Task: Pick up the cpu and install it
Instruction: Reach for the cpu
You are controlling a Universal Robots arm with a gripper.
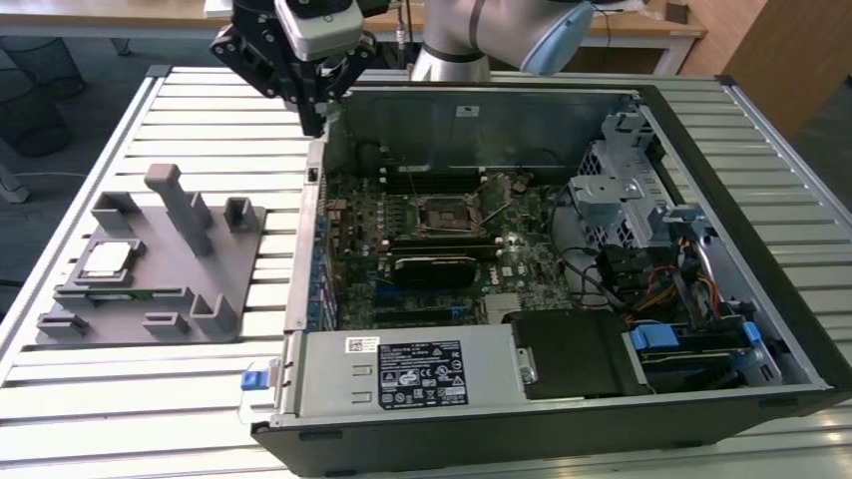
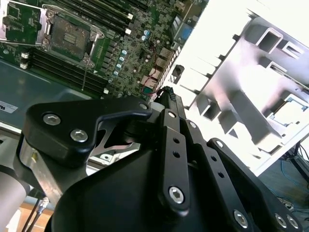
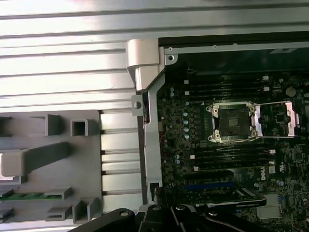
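Gripper: pressed together, holding nothing, over case edge.
Cpu: on gray holder, eight o'clock from gripper.

soft, even daylight falls on the computer case, whose inside lies in shadow. beside the case, the grey fixture burns out to white glare in the second wrist view; the slatted table near it gleams.

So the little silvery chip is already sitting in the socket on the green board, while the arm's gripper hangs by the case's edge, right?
Not quite. The exterior view shows the cpu resting on the grey holder beside the case, and the socket empty. The gripper does hang by the case's edge.
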